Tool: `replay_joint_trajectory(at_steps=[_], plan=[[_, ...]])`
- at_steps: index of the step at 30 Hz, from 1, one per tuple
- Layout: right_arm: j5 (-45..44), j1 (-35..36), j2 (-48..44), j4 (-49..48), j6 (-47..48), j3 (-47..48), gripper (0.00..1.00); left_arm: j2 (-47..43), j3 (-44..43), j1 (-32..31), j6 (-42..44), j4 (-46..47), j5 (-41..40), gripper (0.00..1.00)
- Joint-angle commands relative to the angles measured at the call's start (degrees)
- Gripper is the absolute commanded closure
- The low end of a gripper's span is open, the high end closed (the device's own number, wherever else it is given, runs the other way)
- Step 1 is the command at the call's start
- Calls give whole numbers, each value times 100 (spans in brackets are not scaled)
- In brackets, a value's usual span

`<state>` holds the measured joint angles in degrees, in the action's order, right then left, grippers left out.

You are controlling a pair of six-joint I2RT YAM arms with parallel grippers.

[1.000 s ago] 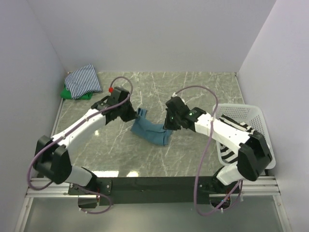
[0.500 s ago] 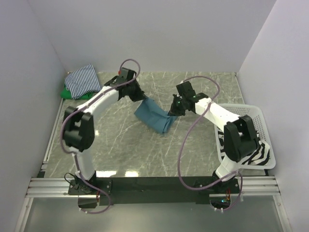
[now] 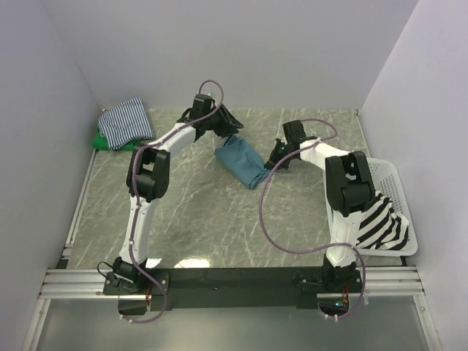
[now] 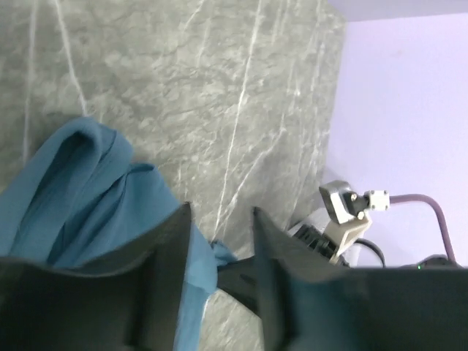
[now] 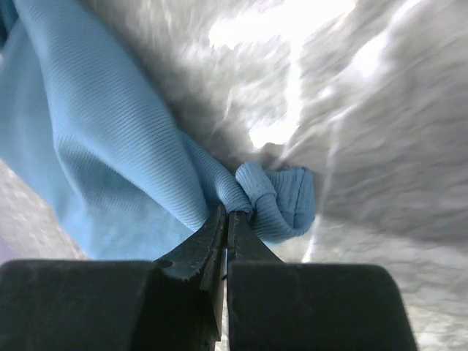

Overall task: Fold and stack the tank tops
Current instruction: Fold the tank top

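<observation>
The teal-blue tank top lies bunched on the table's far middle. My left gripper hovers at its far-left end with jaws open. In the left wrist view the cloth spreads under the left finger, and a strip of it shows in the gap of the gripper. My right gripper is shut on a rolled edge of the teal top, pinched at the gripper's tips. A thin navy-white striped top lies over a green one at the far left.
A white lattice basket stands at the right edge, with a bold black-white striped top lying inside it. White walls close in the table on the left, far and right sides. The right arm's cable loops over the table's middle.
Both arms swung toward the far wall, dragging the teal top with them. The left gripper has opened and let go of the cloth; the right one stays shut on it.
</observation>
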<state>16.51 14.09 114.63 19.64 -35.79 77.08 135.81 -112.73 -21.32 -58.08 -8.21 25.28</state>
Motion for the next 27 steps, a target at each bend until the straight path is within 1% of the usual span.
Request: replay_joint_trajectory(at_steps=[1,2,3,4,5,6,7,9,10,11,12,14,15,16,18,20,23,27], plan=[[246,-257,-98,-521,-208,45,100,-133,-189,58,-89,968,460,53],[273,-344,-151,-601,-270,-25,100,-194,-66,67,-124,1309,478,52],[300,-371,-195,-671,-314,-78,98,-265,161,119,-220,1452,504,52],[326,-398,-291,-759,-410,-157,92,-396,259,137,-264,1549,531,52],[405,-459,-353,-803,-455,-184,89,-476,347,163,-291,1611,548,52],[440,-486,-423,-873,-507,-289,81,-581,565,198,-282,1638,531,51],[458,-512,-580,-996,-577,-333,77,-869,716,199,-265,1647,392,51],[423,-538,-739,-1032,-587,-378,70,-1195,1197,199,-203,1507,128,51],[406,-539,-871,-1041,-509,-360,67,-1502,1322,199,-195,1358,-239,53],[231,-530,-942,-1032,-438,-351,65,-1644,1428,199,-203,1070,-451,53],[125,-495,-1003,-1032,-351,-282,62,-1784,1742,199,-273,736,-636,55],[-208,-425,-1118,-866,-26,-194,61,-2250,2182,190,-588,400,-1285,57],[-575,-372,-1136,-787,123,-80,60,-2400,2707,181,-694,381,-1428,57],[-857,-171,-1162,-551,377,-18,59,-2680,2947,181,-800,399,-1534,59],[-1193,40,-1162,-461,712,44,58,-2944,3500,155,-994,347,-1824,59],[-1299,401,-1118,-373,845,62,58,-3042,3748,128,-1134,294,-1982,59],[-1545,866,-882,-180,1047,158,58,-3052,4056,128,-1284,346,-1869,59],[-1643,1087,-522,57,987,176,58,-3147,4311,128,-1258,381,-1772,59]])
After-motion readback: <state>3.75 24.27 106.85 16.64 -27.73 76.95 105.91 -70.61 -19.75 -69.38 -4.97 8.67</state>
